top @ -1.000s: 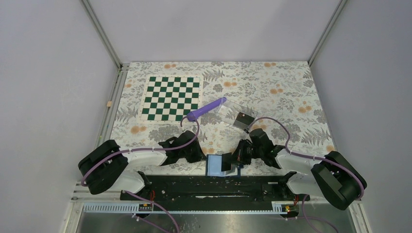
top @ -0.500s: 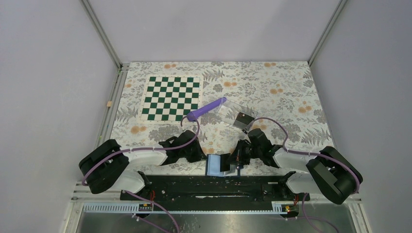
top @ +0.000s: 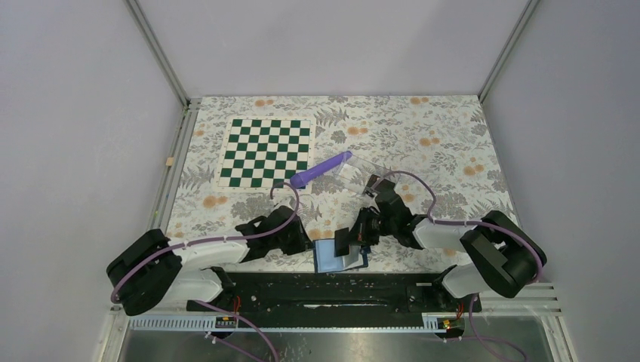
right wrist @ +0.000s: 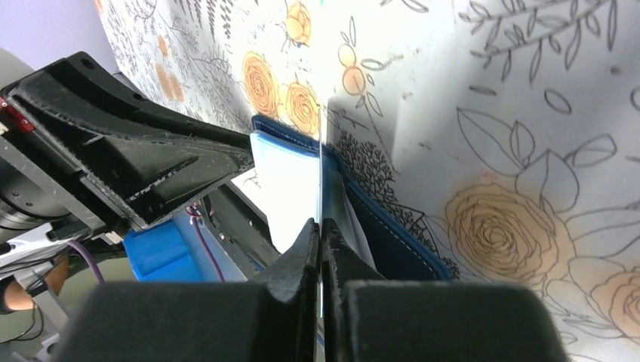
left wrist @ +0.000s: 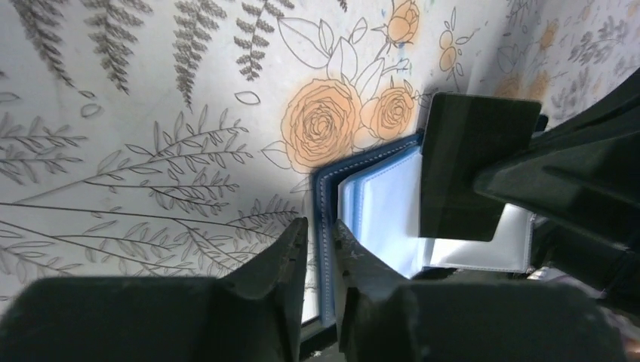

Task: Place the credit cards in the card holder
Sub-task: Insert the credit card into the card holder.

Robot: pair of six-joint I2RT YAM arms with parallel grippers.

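The step in hand is feeding a card into a pocket. The card holder, a small navy-blue folding wallet with pale blue-grey inner pockets, lies open at 6 o'clock on the flowered tablecloth, close to the arm bases. The left gripper comes in from 9 o'clock, its jaws slightly open at the wallet's stitched navy edge. The right gripper reaches from 3 o'clock, pressed together on a flat dark rectangular card. Its own camera sees that card edge-on as a thin line above the pockets.

In the left wrist view the card overlaps the pale pockets, tilted across them. Whether its leading edge has entered a slot cannot be told from these angles; it probably has not seated.

The next move calls for lining the card's edge up with one pocket mouth, then sliding it toward 9 o'clock while the left jaws hold the cover flat. The pocket fabric looks soft, so a skewed push would likely buckle it.

A clear plastic rectangular tray sits just past the table's centre toward 12 o'clock.
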